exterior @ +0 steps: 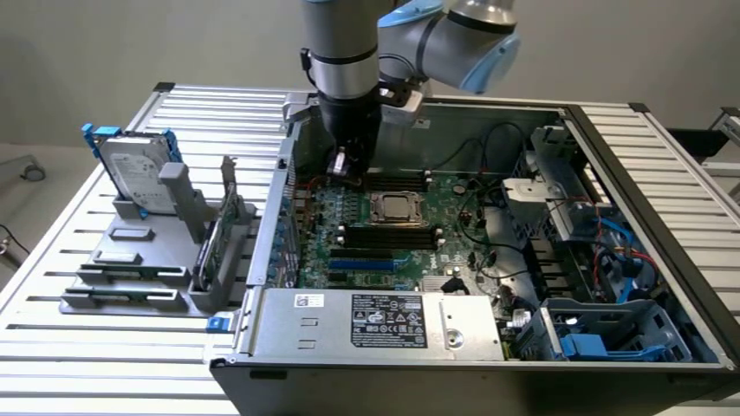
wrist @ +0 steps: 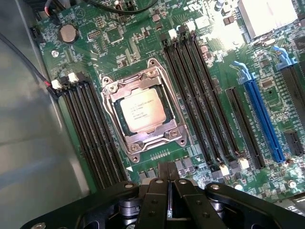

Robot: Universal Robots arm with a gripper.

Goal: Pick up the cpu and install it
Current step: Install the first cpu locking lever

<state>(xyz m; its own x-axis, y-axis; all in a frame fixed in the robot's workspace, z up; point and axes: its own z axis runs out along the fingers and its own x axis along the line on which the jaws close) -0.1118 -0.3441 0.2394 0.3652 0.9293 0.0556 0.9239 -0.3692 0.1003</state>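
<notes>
The cpu, a small square chip with a silver-grey top, lies flat inside the dark metal-framed socket on the green motherboard. In the exterior view the cpu sits mid-board inside the open computer case. My gripper hangs over the back part of the board, above the cpu and off toward the exterior view's left. In the wrist view my gripper has its fingers pressed together with nothing between them, a short way from the socket's edge.
Black memory slots flank the socket on both sides, and blue expansion slots lie beyond. A silver hard drive with blue brackets stands on a grey rack at the exterior view's left. The power supply and the case walls hem in the board.
</notes>
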